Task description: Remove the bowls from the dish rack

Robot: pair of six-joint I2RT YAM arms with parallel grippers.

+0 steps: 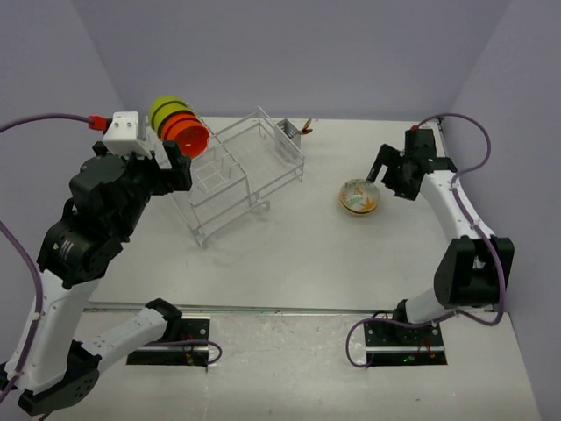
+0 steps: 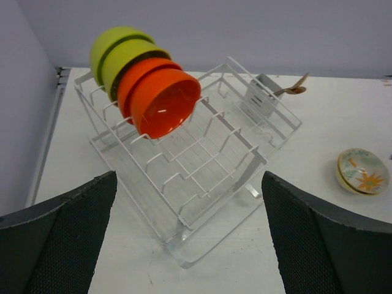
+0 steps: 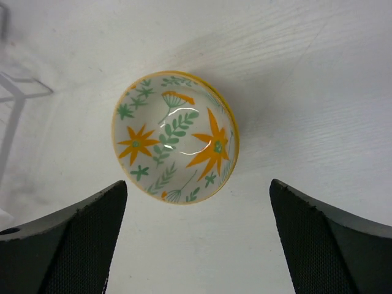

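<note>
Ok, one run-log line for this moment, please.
left claw: open, facing dish rack | right claw: open, clear of patterned bowl on table | green and orange bowls: in dish rack

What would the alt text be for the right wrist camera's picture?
A cream bowl painted inside with orange flowers and green leaves sits upright on a white table, seen from above. The open right gripper hovers over it, dark fingers at the lower corners.

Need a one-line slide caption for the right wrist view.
Open right gripper poised over the floral cream bowl, which sits upright and ungripped on the white table.
</note>
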